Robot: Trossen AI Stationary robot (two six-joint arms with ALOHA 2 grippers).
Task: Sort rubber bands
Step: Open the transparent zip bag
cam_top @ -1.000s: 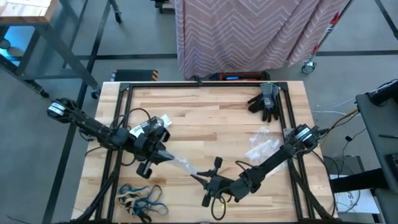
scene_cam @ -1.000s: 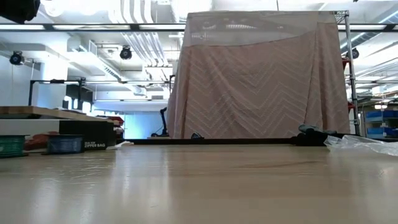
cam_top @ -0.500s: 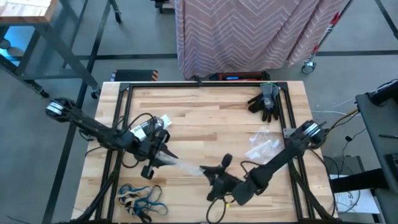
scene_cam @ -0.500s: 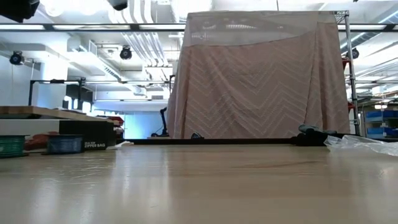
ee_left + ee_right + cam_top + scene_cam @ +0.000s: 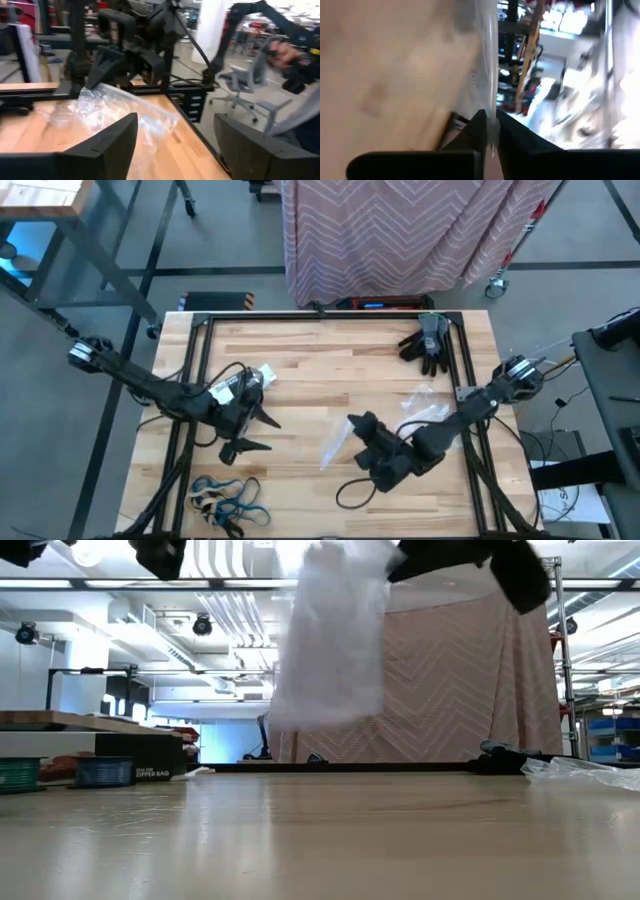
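Note:
Blue, tan and black rubber bands [image 5: 226, 498] lie in a heap on the table near its front left corner. My right gripper [image 5: 354, 425] is above the table's middle, shut on a clear plastic bag [image 5: 333, 446]. In the low view the bag [image 5: 330, 640] hangs clear of the table. My left gripper [image 5: 268, 434] is open and empty, left of the bag. In the left wrist view the bag [image 5: 125, 112] hangs ahead of my open fingers. My right gripper pinches the bag's thin upper edge [image 5: 493, 116] between its two shut fingers [image 5: 479, 131]. The bag hangs below the fingers, lifted clear of the table, slack [image 5: 330, 690]. One layer or several, I cannot tell.
A second clear plastic bag [image 5: 420, 416] lies on the table at the right. Dark grey gloves [image 5: 428, 343] lie at the far right corner. A dark cable loop [image 5: 352, 494] hangs from my right arm. A black frame [image 5: 200, 330] runs round the table.
My left gripper has let go of the bag, opened and come down a little. My right gripper has gone toward the table's right and far edges. The bag, earlier stretched between the two grippers, now hangs from the right one.

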